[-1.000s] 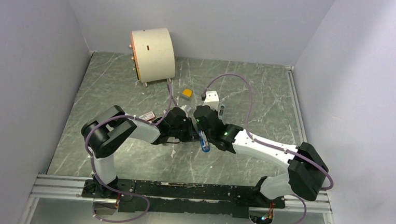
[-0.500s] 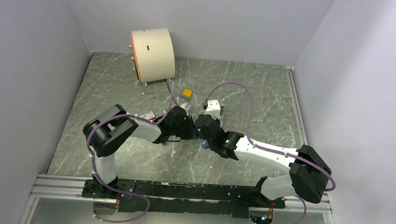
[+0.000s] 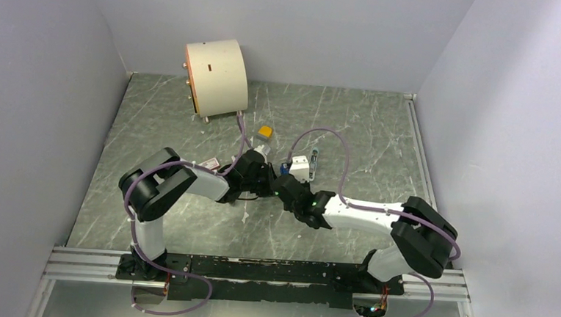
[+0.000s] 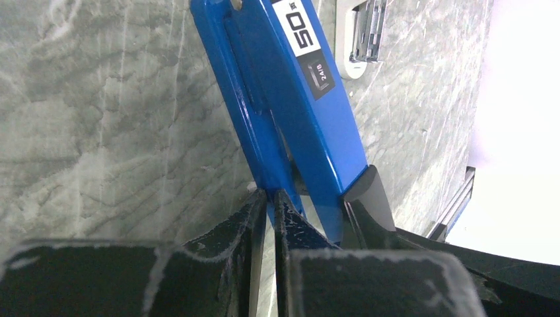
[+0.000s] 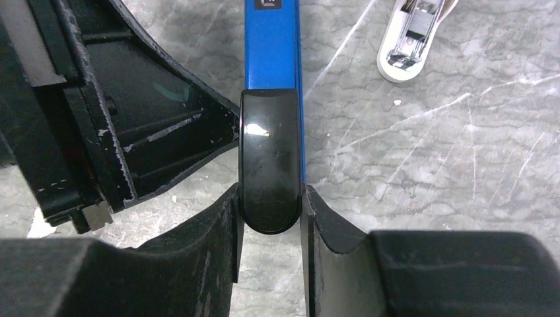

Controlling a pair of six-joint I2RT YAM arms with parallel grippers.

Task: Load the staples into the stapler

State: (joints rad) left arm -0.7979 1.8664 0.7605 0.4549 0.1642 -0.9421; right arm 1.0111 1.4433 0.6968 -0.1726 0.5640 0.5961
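**Stapler (image 4: pixel 297 105) held at both ends over mid-tabletop**

The blue stapler sits at the middle of the grey marbled tabletop (image 3: pixel 155 121), between the two wrists where the arms meet. It is split at the hinge. The wide upper half carries a black-and-white label reading "50". A thinner blue lower half slants away beneath it.

The right pincer (image 5: pixel 271 198) is clamped on the stapler's glossy black rounded end, with one finger pressed against each side of it. The left pincer (image 4: pixel 269 198) is drawn in to a narrow slit, and the tip of the thin blue lower half is nipped between its fingers, close beside the black end. Whether the stapler rests on the tabletop or hangs above it cannot be told.

To the right of the stapler, apart from it, a small white piece (image 5: pixel 409 36) with bright metal inside lies flat on the tabletop. Farther back is a small yellow block (image 3: pixel 265 132). Behind that, toward the rear left corner, a beige drum (image 3: pixel 216 76) lies on its side. A little red-and-white box (image 3: pixel 207 166) lies beside the left forearm.
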